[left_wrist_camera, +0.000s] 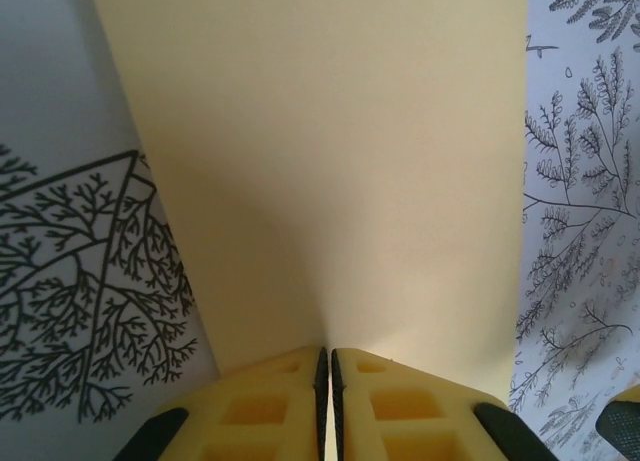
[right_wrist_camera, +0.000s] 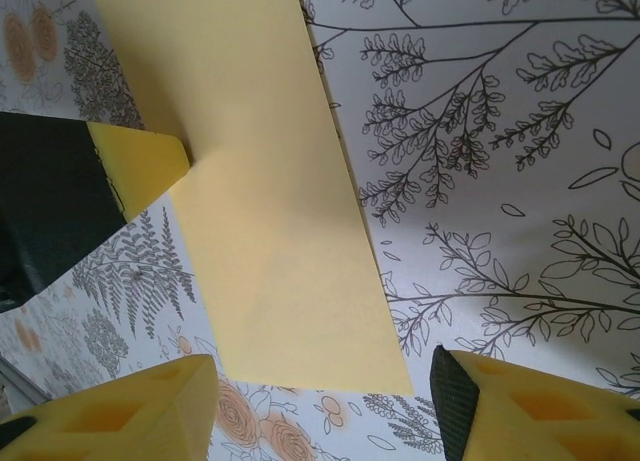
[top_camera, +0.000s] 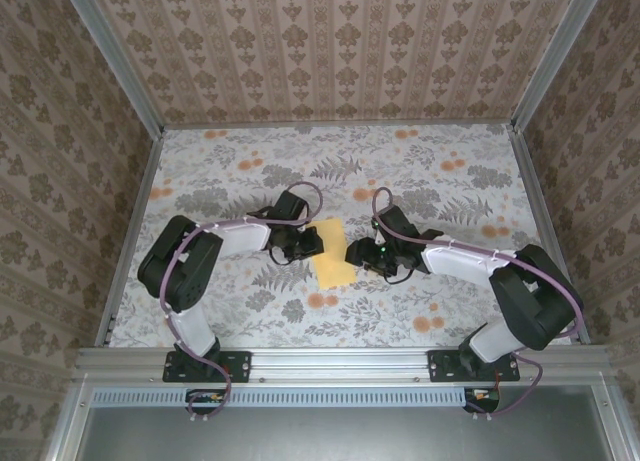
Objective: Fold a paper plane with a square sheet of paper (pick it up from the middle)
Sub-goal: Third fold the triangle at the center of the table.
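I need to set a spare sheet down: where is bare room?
Bare: the far strip of the table below the back wall, and the near strip between the yellow paper sheet and the front rail. Crowded: the middle, where the left claw pinches the sheet and the open right claw flanks it.

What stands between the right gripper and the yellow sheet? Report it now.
Nothing visible does. The yellow sheet lies on the patterned table cover directly ahead of the right gripper, whose jaws stand open. The left gripper is pinched shut on the sheet's far edge, to the side of that approach.
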Robot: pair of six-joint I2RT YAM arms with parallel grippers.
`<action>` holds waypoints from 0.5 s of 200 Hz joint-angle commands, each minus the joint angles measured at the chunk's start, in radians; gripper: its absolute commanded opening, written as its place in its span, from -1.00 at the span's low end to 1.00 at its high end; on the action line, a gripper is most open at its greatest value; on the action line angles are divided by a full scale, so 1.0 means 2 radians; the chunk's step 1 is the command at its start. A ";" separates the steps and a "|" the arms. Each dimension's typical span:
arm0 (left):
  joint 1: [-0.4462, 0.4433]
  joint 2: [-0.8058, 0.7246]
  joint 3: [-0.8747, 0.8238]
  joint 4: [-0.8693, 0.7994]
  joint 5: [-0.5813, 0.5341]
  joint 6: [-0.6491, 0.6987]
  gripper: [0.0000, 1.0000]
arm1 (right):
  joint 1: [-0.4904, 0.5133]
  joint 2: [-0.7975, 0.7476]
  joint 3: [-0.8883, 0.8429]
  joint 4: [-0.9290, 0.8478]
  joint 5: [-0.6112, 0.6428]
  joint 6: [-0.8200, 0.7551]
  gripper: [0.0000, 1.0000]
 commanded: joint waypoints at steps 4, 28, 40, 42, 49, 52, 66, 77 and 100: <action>-0.006 0.017 0.006 -0.032 -0.031 -0.011 -0.75 | 0.008 0.019 0.001 -0.013 -0.008 0.011 0.20; -0.007 0.023 -0.002 -0.033 -0.035 -0.016 -0.77 | 0.013 0.034 0.006 -0.014 -0.014 0.008 0.18; -0.007 0.025 -0.005 -0.033 -0.036 -0.018 -0.77 | 0.017 0.041 0.010 -0.015 -0.018 0.004 0.14; -0.007 0.025 -0.005 -0.033 -0.036 -0.019 -0.77 | 0.018 0.043 0.010 -0.016 -0.019 0.004 0.14; -0.007 0.026 -0.006 -0.032 -0.036 -0.019 -0.78 | 0.020 0.048 0.014 -0.017 -0.020 0.002 0.13; -0.007 0.026 -0.007 -0.033 -0.036 -0.019 -0.78 | 0.021 0.049 0.015 -0.017 -0.020 0.001 0.12; -0.007 0.025 -0.008 -0.033 -0.037 -0.020 -0.78 | 0.025 0.056 0.020 -0.017 -0.022 0.001 0.09; -0.008 0.024 -0.009 -0.034 -0.038 -0.020 -0.78 | 0.027 0.061 0.023 -0.016 -0.023 0.000 0.07; -0.008 0.025 -0.010 -0.034 -0.037 -0.021 -0.79 | 0.032 0.069 0.028 -0.014 -0.026 0.000 0.04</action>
